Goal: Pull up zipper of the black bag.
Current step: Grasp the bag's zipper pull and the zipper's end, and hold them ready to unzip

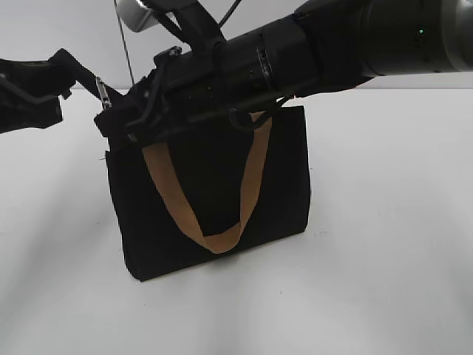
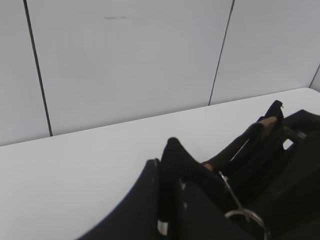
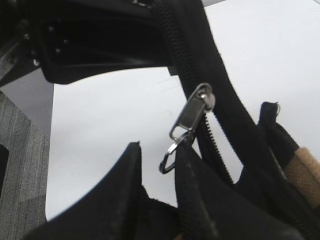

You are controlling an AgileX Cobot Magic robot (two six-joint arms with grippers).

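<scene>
1. The black bag (image 1: 211, 200) is being seen standing upright on the white surface (image 1: 384, 281), with its long top rim running left to right in the exterior view and a tan strap handle (image 1: 211, 200) hanging in a loop down its front.
2. The zipper (image 3: 200, 75) is being shown along that rim, its silver pull tab (image 3: 192, 112) lying at the rim's left end, with a small split ring (image 3: 167, 161) dangling from it.
3. The right hand (image 1: 122, 122) is being held across the top of the bag at that left corner, so the right arm is judged the nearer one; whether its fingers are closed on anything cannot be told.
4. The left hand (image 1: 37, 85) is being held just beyond the same corner, beside the tab; its fingers are closed on the thin black end of the zipper tape.
5. The bag is being read as soft, matte woven fabric, the strap as coarse webbing, the tab as smooth bright metal, the zip teeth as fine and black.
</scene>
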